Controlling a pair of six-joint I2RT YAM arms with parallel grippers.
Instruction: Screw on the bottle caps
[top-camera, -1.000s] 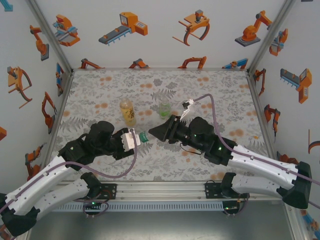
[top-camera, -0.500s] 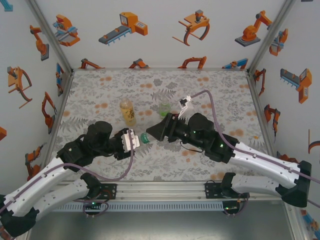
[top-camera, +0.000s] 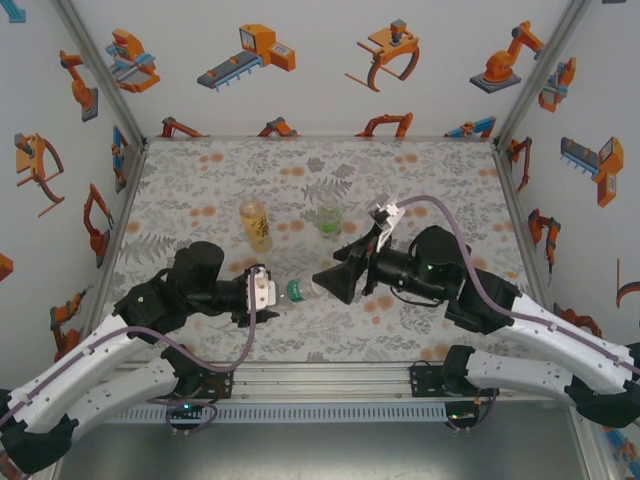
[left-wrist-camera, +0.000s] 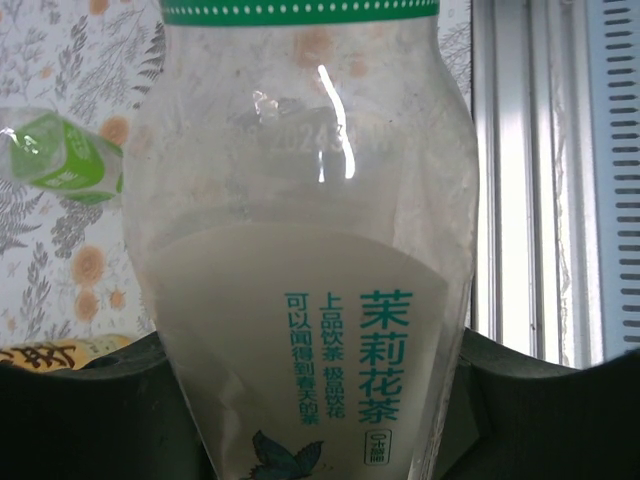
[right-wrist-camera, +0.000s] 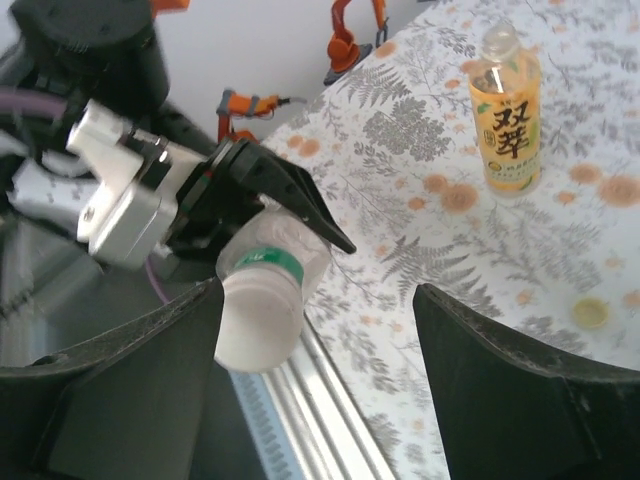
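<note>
We see the left gripper (top-camera: 280, 293) clamped on the clear bottle (left-wrist-camera: 305, 300), held sideways. Its white cap (right-wrist-camera: 258, 325) points at the right gripper (right-wrist-camera: 318, 335), jaws spread apart, just beside it.

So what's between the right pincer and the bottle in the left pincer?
Nothing: the right wrist view shows the bottle, white cap first, right at the open right pincer's mouth.
</note>
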